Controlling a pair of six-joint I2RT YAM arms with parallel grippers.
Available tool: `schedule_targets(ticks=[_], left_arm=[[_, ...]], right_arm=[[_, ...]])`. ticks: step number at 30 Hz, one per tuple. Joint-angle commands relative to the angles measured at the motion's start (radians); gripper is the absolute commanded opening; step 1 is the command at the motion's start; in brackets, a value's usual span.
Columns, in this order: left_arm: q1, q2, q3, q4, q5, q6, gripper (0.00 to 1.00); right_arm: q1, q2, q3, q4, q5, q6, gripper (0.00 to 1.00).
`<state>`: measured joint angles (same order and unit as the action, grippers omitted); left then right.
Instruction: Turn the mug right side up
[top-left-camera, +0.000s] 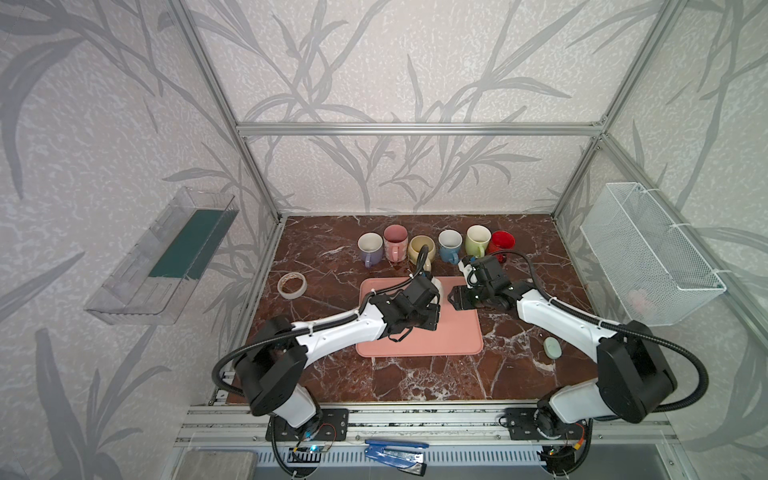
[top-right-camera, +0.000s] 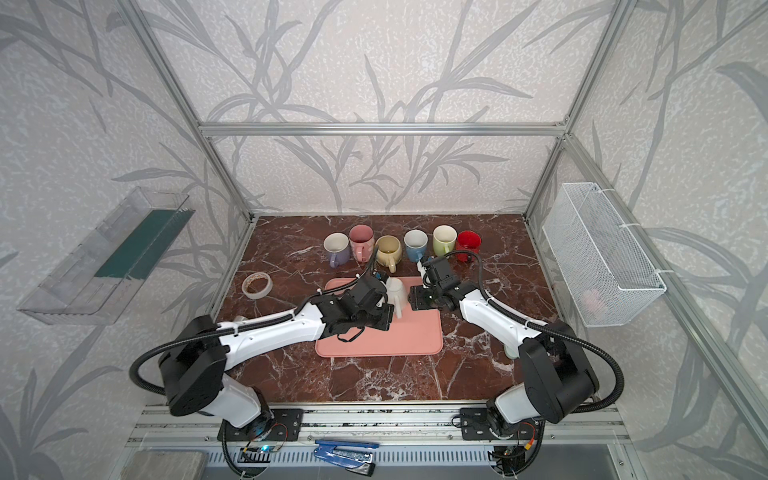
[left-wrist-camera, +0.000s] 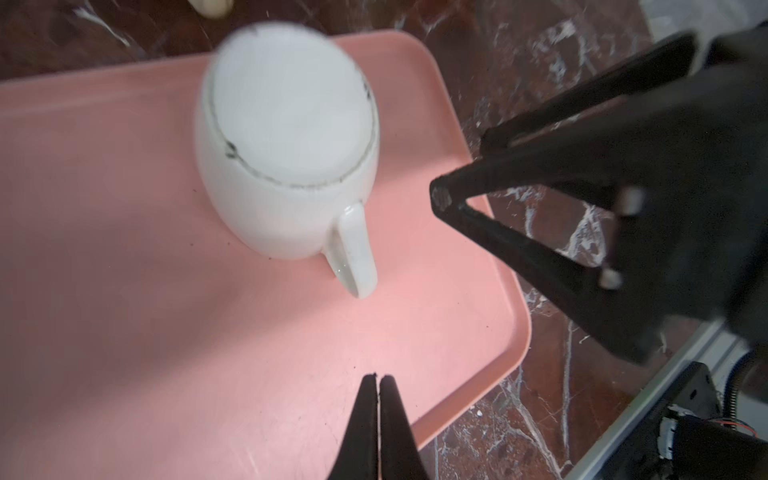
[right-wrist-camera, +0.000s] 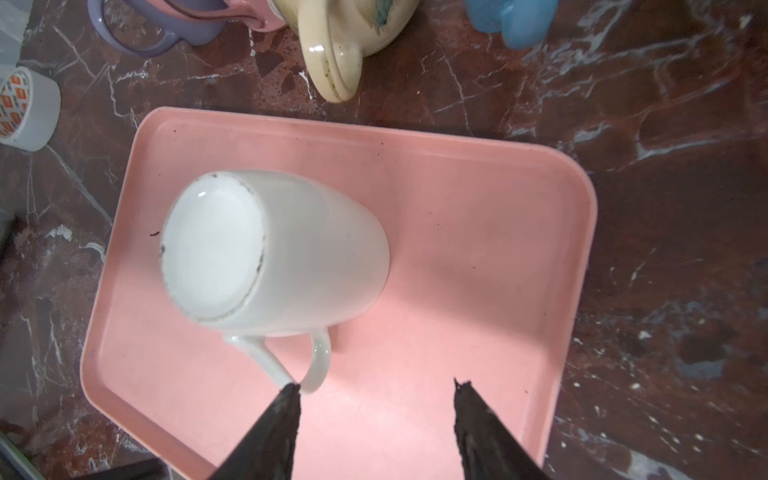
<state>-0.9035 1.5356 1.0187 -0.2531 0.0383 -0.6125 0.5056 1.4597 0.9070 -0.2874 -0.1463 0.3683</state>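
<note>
A white mug (right-wrist-camera: 282, 249) stands upside down, base up, on the pink tray (right-wrist-camera: 478, 249); both top views show it (top-right-camera: 397, 293) at the tray's back, between the two grippers. Its handle (right-wrist-camera: 316, 361) points toward the tray's front. My left gripper (left-wrist-camera: 378, 378) is shut and empty, hovering over the tray just short of the mug (left-wrist-camera: 286, 145). My right gripper (right-wrist-camera: 376, 386) is open beside the mug on its right (top-right-camera: 415, 297). Its fingertips (right-wrist-camera: 291, 392) are clear of the handle; nothing lies between the fingers.
Several upright mugs line the back of the marble table, from lavender (top-left-camera: 370, 248) to red (top-left-camera: 501, 242). A tape roll (top-left-camera: 292, 285) lies left of the tray, a pale green oval (top-left-camera: 552, 347) right of it. A wire basket (top-left-camera: 648, 253) hangs on the right wall.
</note>
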Motion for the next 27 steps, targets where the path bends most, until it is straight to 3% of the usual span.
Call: schedule_targets(ticks=[1, 4, 8, 13, 20, 27], left_arm=[[0.0, -0.118, -0.028, -0.048, -0.098, 0.035, 0.07], [0.0, -0.213, -0.067, -0.071, -0.159, 0.061, 0.16], [0.002, -0.349, -0.126, -0.103, -0.254, 0.096, 0.4], [0.008, -0.498, -0.184, -0.143, -0.356, 0.126, 0.59], [0.018, -0.628, -0.247, -0.205, -0.415, 0.13, 0.73], [0.025, -0.743, -0.33, -0.211, -0.413, 0.089, 0.77]], right_arm=[[0.02, -0.045, 0.042, -0.09, 0.049, -0.049, 0.59], [0.063, -0.057, 0.058, -0.127, 0.094, -0.059, 0.59], [0.124, -0.052, 0.088, -0.156, 0.141, -0.054, 0.59], [0.18, 0.004, 0.148, -0.183, 0.181, -0.048, 0.59], [0.229, 0.126, 0.225, -0.203, 0.215, -0.027, 0.57], [0.241, 0.228, 0.28, -0.226, 0.237, -0.01, 0.53]])
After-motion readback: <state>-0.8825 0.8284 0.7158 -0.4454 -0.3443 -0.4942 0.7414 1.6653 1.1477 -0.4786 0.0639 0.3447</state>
